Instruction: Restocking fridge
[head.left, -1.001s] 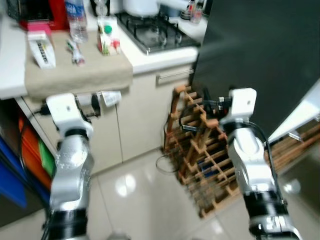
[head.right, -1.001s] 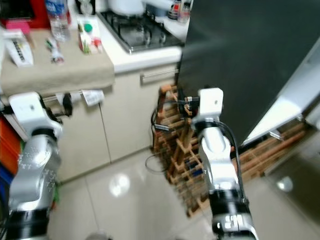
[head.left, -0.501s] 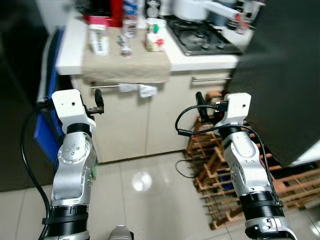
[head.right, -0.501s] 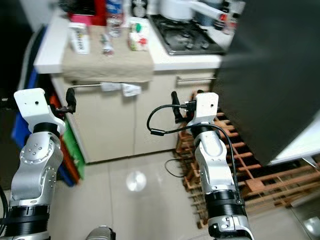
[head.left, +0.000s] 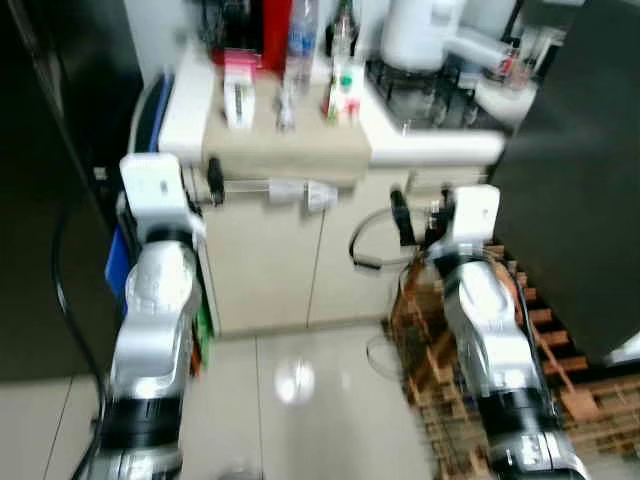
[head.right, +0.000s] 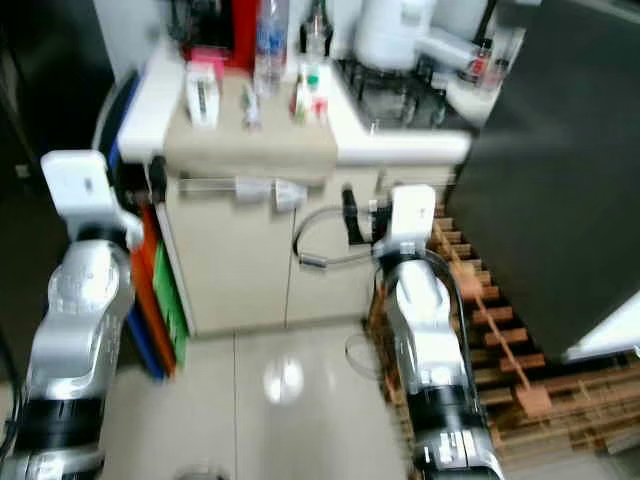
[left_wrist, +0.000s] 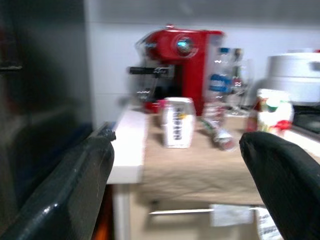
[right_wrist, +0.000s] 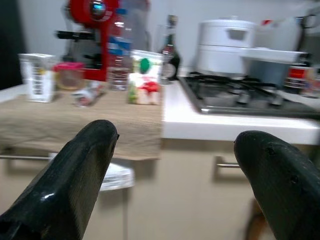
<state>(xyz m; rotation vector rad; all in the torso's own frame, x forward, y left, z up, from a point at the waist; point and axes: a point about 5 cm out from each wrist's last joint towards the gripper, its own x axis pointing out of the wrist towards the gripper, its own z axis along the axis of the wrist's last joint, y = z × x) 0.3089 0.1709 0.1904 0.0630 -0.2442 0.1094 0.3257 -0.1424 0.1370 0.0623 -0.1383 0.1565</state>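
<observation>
Both grippers are held level, spread and empty in front of the counter, a little above its top: left gripper (left_wrist: 175, 185), right gripper (right_wrist: 175, 175). The cartons, white carton (left_wrist: 178, 129) and green-capped carton (right_wrist: 144, 77), stand upper centre on the beige cloth (head.left: 285, 150), well apart from them.

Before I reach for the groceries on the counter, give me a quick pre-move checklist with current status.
1. Left end effector open, nothing held: ok.
2. Right end effector open, nothing held: ok.
3. White carton with dark print upright on the beige cloth: ok.
4. Green-capped white carton upright on the same cloth: ok.
5. Clear plastic water bottle with blue label standing by the red coffee machine: ok.
6. Items within arm reach: cannot tell.
</observation>
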